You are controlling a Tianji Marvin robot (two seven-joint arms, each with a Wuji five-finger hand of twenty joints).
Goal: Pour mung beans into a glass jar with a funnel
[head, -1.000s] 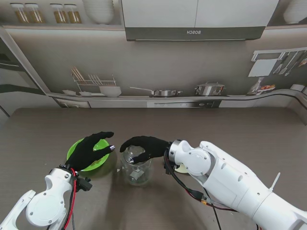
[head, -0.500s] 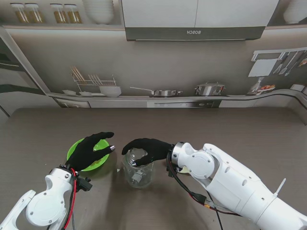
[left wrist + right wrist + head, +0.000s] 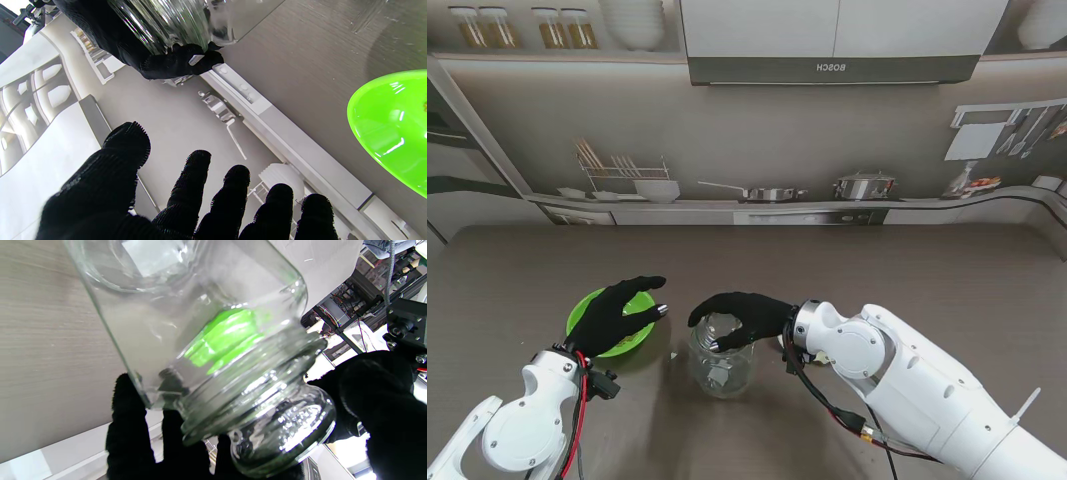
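The right robot hand [image 3: 737, 318] is gripping the glass jar [image 3: 720, 355] from the right side, black-gloved fingers [image 3: 128, 426] wrapping around its rim and neck, and the jar is sitting near the middle of the tabletop [image 3: 907, 270], toward the near edge. In the right wrist view the jar is looking tilted against the wood grain (whether its base is resting on the surface, I cannot tell). The left robot hand [image 3: 615, 314] is hovering over the green bowl [image 3: 587, 312], fingers spread and holding nothing. The bowl is sitting just left of the jar, near the left part of the near edge. Through the glass, the bowl is showing as a green smear.
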